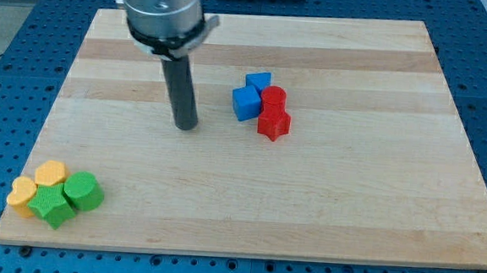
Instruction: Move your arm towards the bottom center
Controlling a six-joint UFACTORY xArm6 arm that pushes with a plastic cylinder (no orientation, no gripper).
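My tip [186,126] stands clear at 9 o'clock of the blue block [246,103] — no gripper fitted, nothing clamped. Advise straight 6 o'clock travel along the bare surface [307,200] — no contact expected.

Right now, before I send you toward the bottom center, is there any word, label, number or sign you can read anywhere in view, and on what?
None: no readable text in the camera view.
Wooden board: bare wood grain only.
Blue blocks, red blocks, yellow blocks, green blocks: plain faces, no marks.
My tip and the rod: dark, unmarked.
Metal collar above the rod: no legible marking.
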